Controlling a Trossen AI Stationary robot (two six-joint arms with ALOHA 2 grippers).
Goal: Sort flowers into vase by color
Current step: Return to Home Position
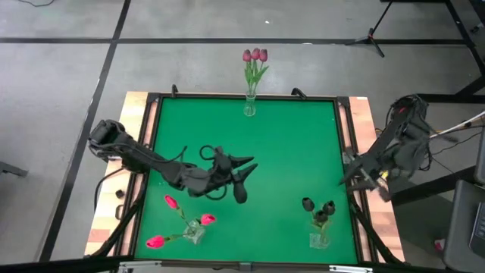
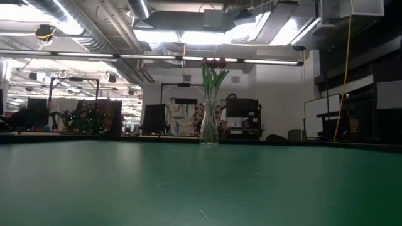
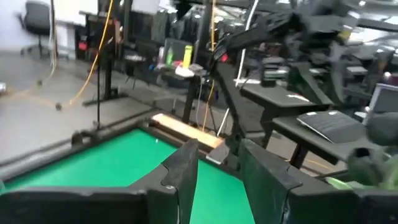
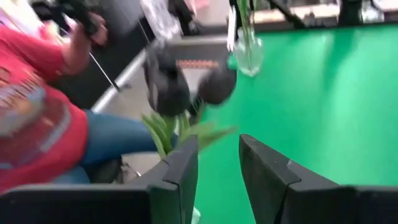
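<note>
Green counter lies under my left hand, arm stretched high toward the middle, fingers released and empty. My right hand sits bent at the right edge, also released. Pink-red tulips splay from the near-left vase, mauve tulips stand in the far-middle vase, and black tulips stand in the near-right vase.

Table: green top, dark frame, pale wood strips along left and right sides. Three clear vases stand on green, well apart.
Far vase: middle of far edge, upright, holds mauve-pink tulips.
Near-left vase: pink-red tulips splayed wide, stems leaning low.
Near-right vase: close to near edge, black tulips bunched together.
</note>
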